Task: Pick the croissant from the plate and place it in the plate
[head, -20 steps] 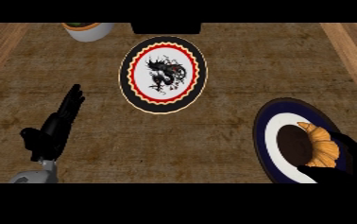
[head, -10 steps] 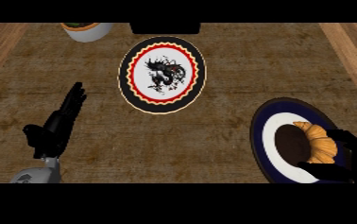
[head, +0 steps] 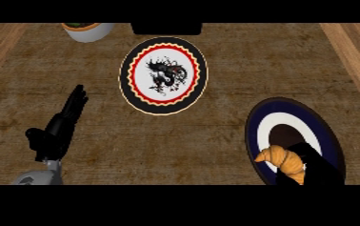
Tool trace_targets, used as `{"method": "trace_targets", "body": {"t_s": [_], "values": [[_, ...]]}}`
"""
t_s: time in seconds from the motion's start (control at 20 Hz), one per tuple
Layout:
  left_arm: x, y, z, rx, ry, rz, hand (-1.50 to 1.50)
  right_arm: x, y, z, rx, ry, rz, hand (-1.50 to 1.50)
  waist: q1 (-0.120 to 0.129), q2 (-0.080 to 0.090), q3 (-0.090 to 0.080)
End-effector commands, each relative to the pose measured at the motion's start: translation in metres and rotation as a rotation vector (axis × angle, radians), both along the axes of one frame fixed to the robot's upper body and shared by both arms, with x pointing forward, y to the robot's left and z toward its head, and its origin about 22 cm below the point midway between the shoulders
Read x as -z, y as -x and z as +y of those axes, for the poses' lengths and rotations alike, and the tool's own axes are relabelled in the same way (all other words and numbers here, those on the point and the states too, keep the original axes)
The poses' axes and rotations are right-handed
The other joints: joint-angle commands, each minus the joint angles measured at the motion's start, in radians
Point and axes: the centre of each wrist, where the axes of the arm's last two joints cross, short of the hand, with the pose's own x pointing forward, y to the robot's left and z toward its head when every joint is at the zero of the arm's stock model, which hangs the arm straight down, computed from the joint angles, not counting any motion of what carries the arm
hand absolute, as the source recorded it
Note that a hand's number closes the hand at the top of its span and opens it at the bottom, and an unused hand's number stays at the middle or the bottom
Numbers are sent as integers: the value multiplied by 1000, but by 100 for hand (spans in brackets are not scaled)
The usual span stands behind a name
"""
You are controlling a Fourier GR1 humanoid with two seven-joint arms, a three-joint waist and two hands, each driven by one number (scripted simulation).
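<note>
At lower right, the right robot hand (head: pixel 309 165) curls around the croissant (head: pixel 285 160) on the blue plate (head: pixel 264 125); the left robot hand (head: pixel 60 127) rests with fingers straight.

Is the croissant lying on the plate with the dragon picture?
No, the croissant sits at the blue plate, at the right robot hand.

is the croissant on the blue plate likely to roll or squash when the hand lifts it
The croissant is curved with tapered ends, so it probably won't roll far if nudged. It looks like a light pastry, so it may dent under curled fingers. The right hand is already round it at the near edge of the blue plate, so a straight lift seems safest.
</note>
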Motion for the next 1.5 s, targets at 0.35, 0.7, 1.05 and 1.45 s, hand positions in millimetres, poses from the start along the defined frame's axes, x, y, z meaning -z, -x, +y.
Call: {"method": "trace_targets", "body": {"t_s": [0.35, 0.7, 1.05, 1.45], "values": [[-2, -8, 10, -18, -6, -1, 0, -93, 41, 132, -35, 105, -187, 150, -4, 5, 16], [-8, -17, 9, 6, -9, -4, 0, -137, 41, 167, -53, 217, -412, 150, 5, 8, 17], [-15, -13, 0, 0, -21, -9, 0, -152, 0, 184, -110, 175, -437, 150, 20, 10, 18], [2, -11, -2, 40, -3, -5, 0, -156, -69, 204, -181, 130, -338, 150, 32, 16, 17]]}}
